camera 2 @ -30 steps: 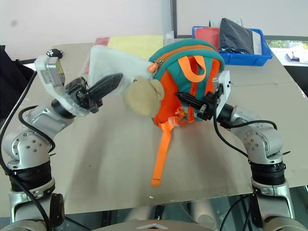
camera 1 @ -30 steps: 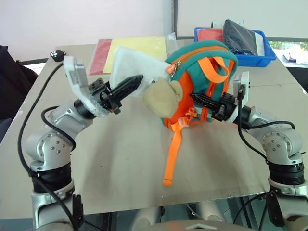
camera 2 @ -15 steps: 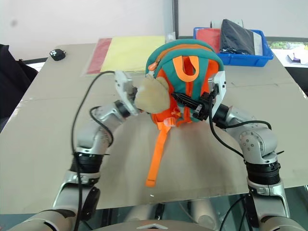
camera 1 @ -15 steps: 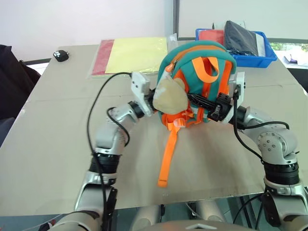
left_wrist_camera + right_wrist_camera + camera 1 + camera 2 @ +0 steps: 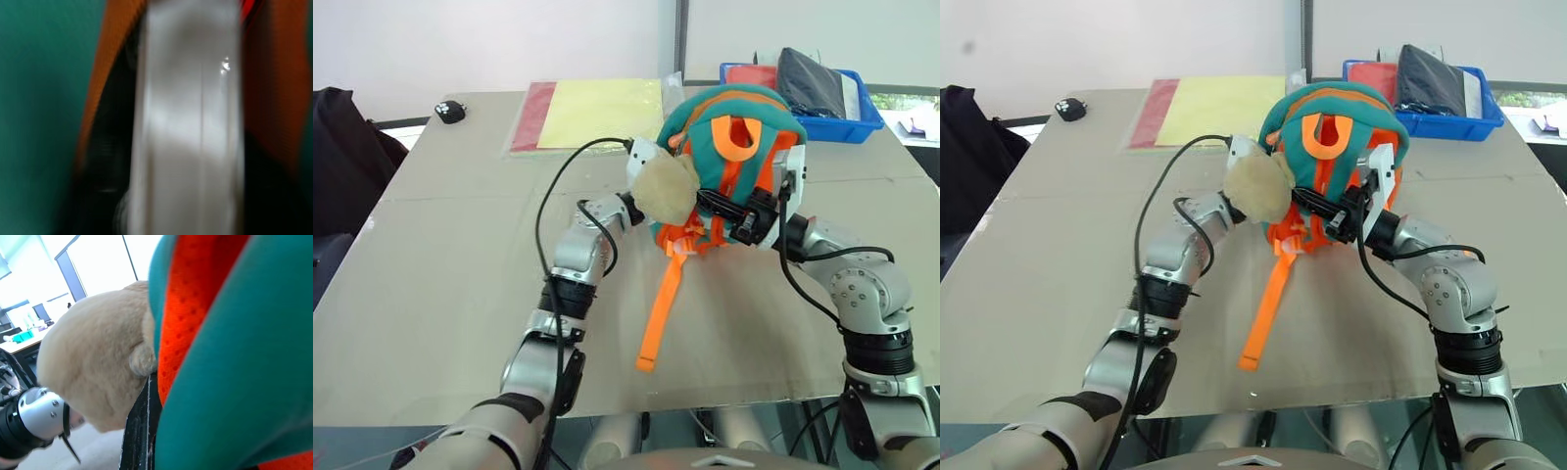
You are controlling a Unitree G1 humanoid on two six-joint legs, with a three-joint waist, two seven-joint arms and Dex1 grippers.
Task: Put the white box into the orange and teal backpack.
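With the white box (image 5: 188, 122) already poking into the backpack (image 5: 744, 147) near the tabletop's (image 5: 460, 294) far edge, the right hand (image 5: 710, 200) pinched the bag's front; the left hand's grip was hidden, with letting go and withdrawing seemingly next.

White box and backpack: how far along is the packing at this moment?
Nearly done. The white box is partly inside the backpack's dark opening, with teal and orange fabric on both sides. The right hand grips the front of the backpack, holding it upright on the table. Left: push the box fully in and pull the left arm out.
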